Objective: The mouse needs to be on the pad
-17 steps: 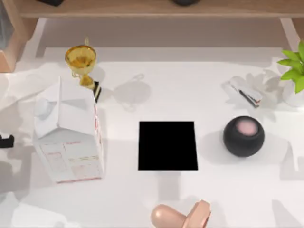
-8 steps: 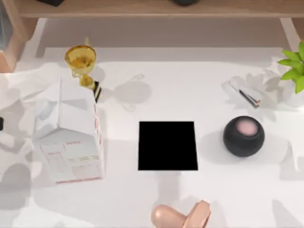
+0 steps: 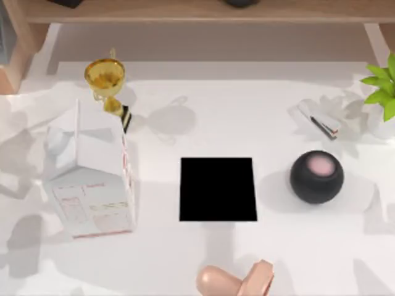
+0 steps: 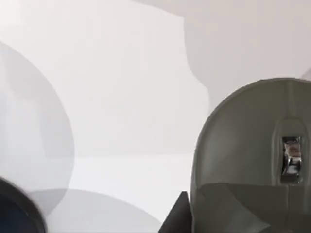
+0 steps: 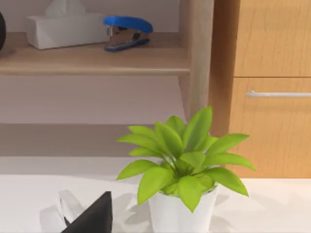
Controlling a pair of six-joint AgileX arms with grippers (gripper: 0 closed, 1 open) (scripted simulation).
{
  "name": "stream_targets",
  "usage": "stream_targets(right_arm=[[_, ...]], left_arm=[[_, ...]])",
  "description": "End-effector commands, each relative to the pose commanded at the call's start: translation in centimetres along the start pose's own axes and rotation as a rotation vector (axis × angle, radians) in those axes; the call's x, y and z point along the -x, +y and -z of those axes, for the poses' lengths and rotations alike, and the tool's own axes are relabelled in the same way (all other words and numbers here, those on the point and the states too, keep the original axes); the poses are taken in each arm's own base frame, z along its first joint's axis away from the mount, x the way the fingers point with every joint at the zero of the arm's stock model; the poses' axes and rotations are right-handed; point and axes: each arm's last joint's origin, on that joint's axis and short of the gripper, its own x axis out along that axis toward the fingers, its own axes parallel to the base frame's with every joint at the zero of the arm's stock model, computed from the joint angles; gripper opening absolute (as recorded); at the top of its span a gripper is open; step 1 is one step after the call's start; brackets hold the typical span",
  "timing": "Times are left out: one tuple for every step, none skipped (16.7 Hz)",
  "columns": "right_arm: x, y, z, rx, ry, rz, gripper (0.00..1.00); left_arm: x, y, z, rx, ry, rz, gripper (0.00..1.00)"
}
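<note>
**Mouse beside the left gripper, pad lying mid-table**

On the left of the table, in the top view, a gold trophy cup (image 3: 105,79) stands behind a white gable-topped carton with faint pink print (image 3: 91,180). The two are close together. Shadows fall across the white tabletop (image 3: 185,259) around them.

In the left wrist view the mouse (image 4: 243,160), a smooth grey-green oval with a small scroll wheel, sits very near the camera over pale table surface. A dark wedge of the left gripper (image 4: 177,221) lies right against its edge. I cannot tell whether that gripper is clamped on the mouse or merely beside it. A dark blue round rim (image 4: 14,211) cuts into one corner.

At mid-table the pad (image 3: 218,189), a flat matte black rectangle, lies uncovered. A peach-coloured rounded object (image 3: 234,282) lies in front of it at the near edge.

To the right of the pad, well apart from it, rests a black ball with a pink spot (image 3: 316,177). Behind the ball lies a small white stapler-like item (image 3: 321,120). A leafy green plant in a white pot (image 5: 182,170) stands at the far right.

In the right wrist view, a dark tip of the right gripper (image 5: 92,217) points toward that plant; its opening cannot be told. Beyond the plant, a wooden shelf (image 5: 97,60) carries a white tissue box (image 5: 63,28) and a blue stapler (image 5: 127,30), beside a wooden drawer front (image 5: 272,92).
</note>
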Motion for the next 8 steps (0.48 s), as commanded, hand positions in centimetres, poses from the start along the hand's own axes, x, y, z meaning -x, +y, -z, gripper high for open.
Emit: stream_targets(right_arm=[[0.0,0.0,0.0,0.0,0.0,0.0,1.0],[0.0,0.0,0.0,0.0,0.0,0.0,1.0],[0.0,0.0,0.0,0.0,0.0,0.0,1.0],[0.0,0.0,0.0,0.0,0.0,0.0,1.0],[0.0,0.0,0.0,0.0,0.0,0.0,1.0],[0.0,0.0,0.0,0.0,0.0,0.0,1.0],[0.0,0.0,0.0,0.0,0.0,0.0,1.0],[0.0,0.0,0.0,0.0,0.0,0.0,1.0]], left_arm=[[0.4,-0.2,-0.1,0.004,-0.014,-0.002,0.0],[1.1,-0.4,-0.4,0.011,-0.04,-0.003,0.0],[2.1,-0.9,-0.8,0.019,-0.077,-0.004,0.0],[3.2,-1.5,-1.3,0.028,-0.122,-0.003,0.0],[4.5,-2.2,-2.1,0.036,-0.172,0.002,0.0],[5.8,-3.1,-2.9,0.043,-0.224,0.012,0.0],[7.1,-4.2,-3.8,0.049,-0.274,0.027,0.0],[8.3,-5.5,-4.7,0.053,-0.319,0.046,0.0]])
